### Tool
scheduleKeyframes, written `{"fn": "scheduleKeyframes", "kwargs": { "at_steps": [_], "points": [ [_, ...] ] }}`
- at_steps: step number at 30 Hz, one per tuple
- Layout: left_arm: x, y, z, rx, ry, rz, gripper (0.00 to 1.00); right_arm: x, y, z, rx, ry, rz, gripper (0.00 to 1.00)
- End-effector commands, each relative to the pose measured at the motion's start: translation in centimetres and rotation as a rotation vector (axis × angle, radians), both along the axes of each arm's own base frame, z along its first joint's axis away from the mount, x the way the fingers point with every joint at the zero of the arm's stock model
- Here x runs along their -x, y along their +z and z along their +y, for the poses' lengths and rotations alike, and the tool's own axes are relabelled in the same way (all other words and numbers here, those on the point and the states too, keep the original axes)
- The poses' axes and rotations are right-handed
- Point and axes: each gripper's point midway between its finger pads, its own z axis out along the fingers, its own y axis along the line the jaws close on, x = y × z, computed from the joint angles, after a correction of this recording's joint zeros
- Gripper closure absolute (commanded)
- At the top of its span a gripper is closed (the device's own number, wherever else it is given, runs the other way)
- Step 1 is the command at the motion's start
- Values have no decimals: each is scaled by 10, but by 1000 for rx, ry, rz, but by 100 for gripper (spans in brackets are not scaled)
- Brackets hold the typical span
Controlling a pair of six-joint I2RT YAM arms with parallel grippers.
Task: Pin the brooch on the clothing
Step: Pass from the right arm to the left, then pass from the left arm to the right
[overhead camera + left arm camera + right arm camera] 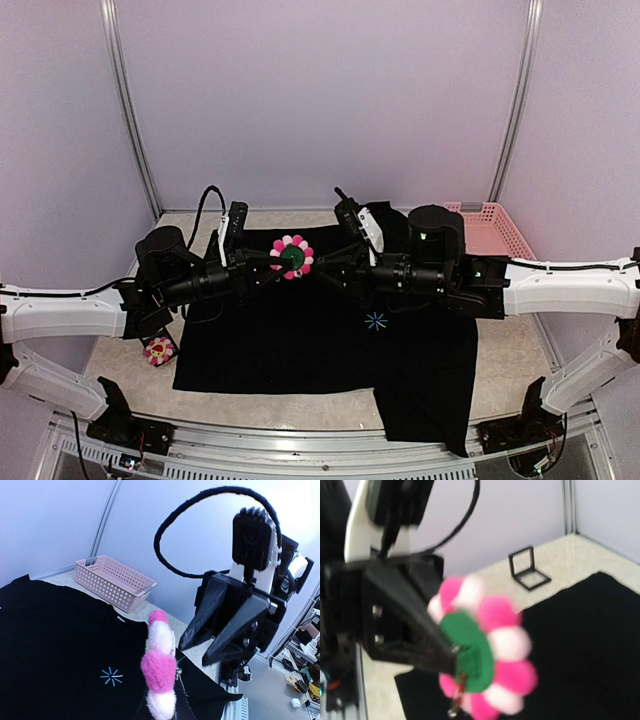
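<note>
L gripper (278,262) is clamped on the brooch (291,257) and holds it in the air over the far-left part of the clothing (300,340), which lies flat mid-bench. Brooch isn't touching the fabric.

R gripper (192,655) is just beside it on the right-edge side. Fingers partly apart, nothing in them.

Key relation: the green back faces the near edge, w/ the petals' face turned toward the bench's far edge. From L wrist cam I see the disc edge-on. A small metal bit hangs at the back's lower rim, prob. the pin, but it's too blurred to confirm.

My read: R arm is free, so R should work the clasp while L steadies.

Starburst mark (376,320) sits toward the near edge from both grippers. Second flower (159,350) lies near the left edge, untouched.
</note>
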Motion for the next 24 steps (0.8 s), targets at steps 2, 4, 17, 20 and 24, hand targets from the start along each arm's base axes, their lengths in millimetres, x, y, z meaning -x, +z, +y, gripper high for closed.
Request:
{"fn": "scheduleKeyframes", "kwargs": {
  "at_steps": [2,4,17,20,24],
  "points": [
    [-12,0,3,7,52,45,100,-7,-28,24,115,-19,-16,79],
    [-13,0,5,7,57,43,100,-10,-30,28,125,-21,-14,81],
    [-14,-2,6,-5,66,40,100,-7,-27,38,125,18,-7,91],
    [-14,-3,5,-8,60,44,100,-5,-28,41,119,36,7,94],
    [-17,-6,7,-14,83,49,100,-4,-33,40,142,44,19,88]
  ]
}}
